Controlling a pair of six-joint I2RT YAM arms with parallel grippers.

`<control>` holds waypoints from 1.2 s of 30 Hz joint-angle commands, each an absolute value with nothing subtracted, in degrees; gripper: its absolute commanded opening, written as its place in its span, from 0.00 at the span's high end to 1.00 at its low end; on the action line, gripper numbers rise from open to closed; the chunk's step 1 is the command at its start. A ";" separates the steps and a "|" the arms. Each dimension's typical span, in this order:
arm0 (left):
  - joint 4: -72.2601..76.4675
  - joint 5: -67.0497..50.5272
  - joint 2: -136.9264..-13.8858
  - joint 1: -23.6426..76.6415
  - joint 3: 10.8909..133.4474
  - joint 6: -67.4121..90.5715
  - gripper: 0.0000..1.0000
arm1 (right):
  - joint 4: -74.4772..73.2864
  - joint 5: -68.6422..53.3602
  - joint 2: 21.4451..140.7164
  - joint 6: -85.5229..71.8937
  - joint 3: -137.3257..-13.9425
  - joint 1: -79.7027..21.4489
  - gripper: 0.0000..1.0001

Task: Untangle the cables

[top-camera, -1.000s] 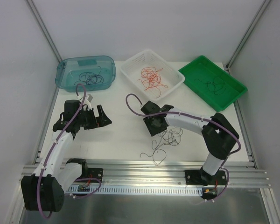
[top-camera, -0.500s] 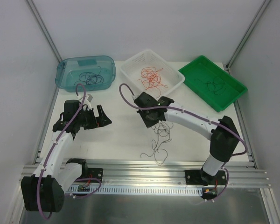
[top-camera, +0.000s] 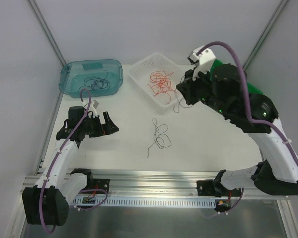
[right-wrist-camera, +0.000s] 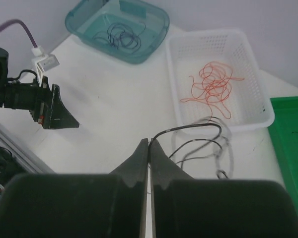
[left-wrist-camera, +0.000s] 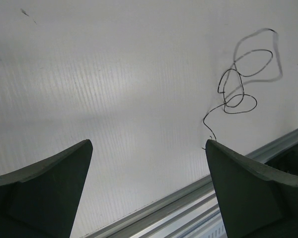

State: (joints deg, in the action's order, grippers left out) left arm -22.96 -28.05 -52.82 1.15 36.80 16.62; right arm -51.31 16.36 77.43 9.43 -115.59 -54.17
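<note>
Grey walls close in a white desk (top-camera: 129,153) with three containers along its far edge. A teal bin (top-camera: 68,79) at the far-left corner holds black wires (top-camera: 95,82). A white basket (top-camera: 139,74) in the middle holds red-orange wires (top-camera: 159,82). A green tray (right-wrist-camera: 288,144) sits at the far-right corner, its contents mostly hidden. The right hand (right-wrist-camera: 149,142) is raised high over the near-right corner of the white basket, its fingers pressed fully together on a black wire (right-wrist-camera: 208,124). The wire's loops dangle just past the tips, partly over the basket's rim and partly over the bare desk beside it. From there the green tray lies just beside the hand on its right, while the teal bin is well apart, across the far edge. I judge a short swing to the right the easier way to set this strand down, though which container is meant cannot be told. A second black wire (top-camera: 160,135) lies loose near the middle of the desk, touching nothing. Its long axis runs from far edge to near edge, with loops at the far end and a single tail toward the near edge. The left hand (top-camera: 107,123) hovers low over the left part of the desk, fingers spread as wide as they go and holding nothing. The loose wire lies to its right, and this hand is the nearer of the two to it.
</note>
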 commanded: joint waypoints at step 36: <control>-20.48 -30.23 -51.94 3.78 35.86 14.33 0.01 | -41.41 17.22 70.58 10.99 -99.32 -29.38 0.99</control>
